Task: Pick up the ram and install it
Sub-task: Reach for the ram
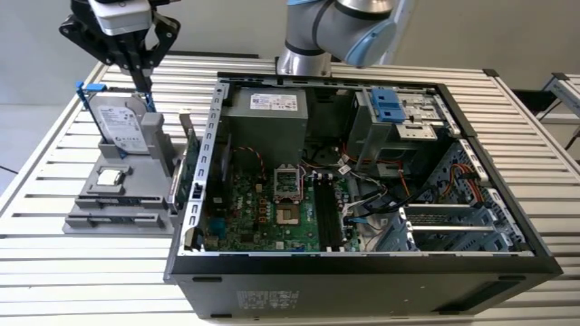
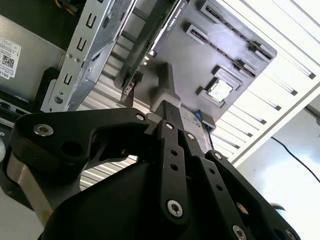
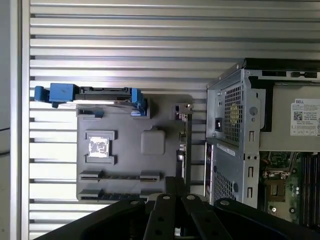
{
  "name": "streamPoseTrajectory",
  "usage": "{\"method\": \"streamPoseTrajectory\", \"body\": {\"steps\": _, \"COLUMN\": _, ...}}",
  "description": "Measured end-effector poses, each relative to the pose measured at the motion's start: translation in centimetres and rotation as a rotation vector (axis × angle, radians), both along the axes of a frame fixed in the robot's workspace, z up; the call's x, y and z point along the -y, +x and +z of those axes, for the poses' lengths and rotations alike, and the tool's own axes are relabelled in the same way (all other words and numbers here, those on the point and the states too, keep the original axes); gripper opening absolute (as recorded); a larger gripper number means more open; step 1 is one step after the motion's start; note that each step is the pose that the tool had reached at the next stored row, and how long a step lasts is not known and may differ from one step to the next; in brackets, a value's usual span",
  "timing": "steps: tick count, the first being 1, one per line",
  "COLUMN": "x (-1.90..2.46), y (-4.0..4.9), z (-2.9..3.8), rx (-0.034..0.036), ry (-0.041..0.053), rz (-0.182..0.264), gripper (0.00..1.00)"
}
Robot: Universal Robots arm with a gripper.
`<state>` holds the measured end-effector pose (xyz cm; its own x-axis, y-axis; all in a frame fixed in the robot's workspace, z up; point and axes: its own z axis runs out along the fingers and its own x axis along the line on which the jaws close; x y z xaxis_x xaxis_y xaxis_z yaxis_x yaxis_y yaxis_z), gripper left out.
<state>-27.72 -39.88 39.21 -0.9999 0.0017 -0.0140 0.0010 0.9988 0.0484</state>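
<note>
While the open computer case (image 1: 363,261) takes up most of the worktop (image 1: 91,285), its raised metal wall stands just beside the grey holder (image 3: 125,120). I judge that a wide swing of the arm there could clip the sheet metal. On the holder the hard drive (image 1: 122,125) stands on edge in its blue bracket. The tool (image 1: 145,89) hangs right above it, fingers drawn together with nothing between them, so a careless descent here could strike the drive. The ram (image 1: 118,201) sits in a slot near the holder's opposite end, well apart from the tool. It is thin and narrow, so I expect a skewed or shallow pinch could let it slip, twist or flex the board.
</note>
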Motion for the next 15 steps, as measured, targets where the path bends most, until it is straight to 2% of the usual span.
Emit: {"method": "streamPoseTrajectory", "body": {"steps": 15, "x": 0.00, "y": -2.75, "z": -0.01, "rx": 0.0000, "ry": 0.0000, "rz": 0.001, "gripper": 0.00}}
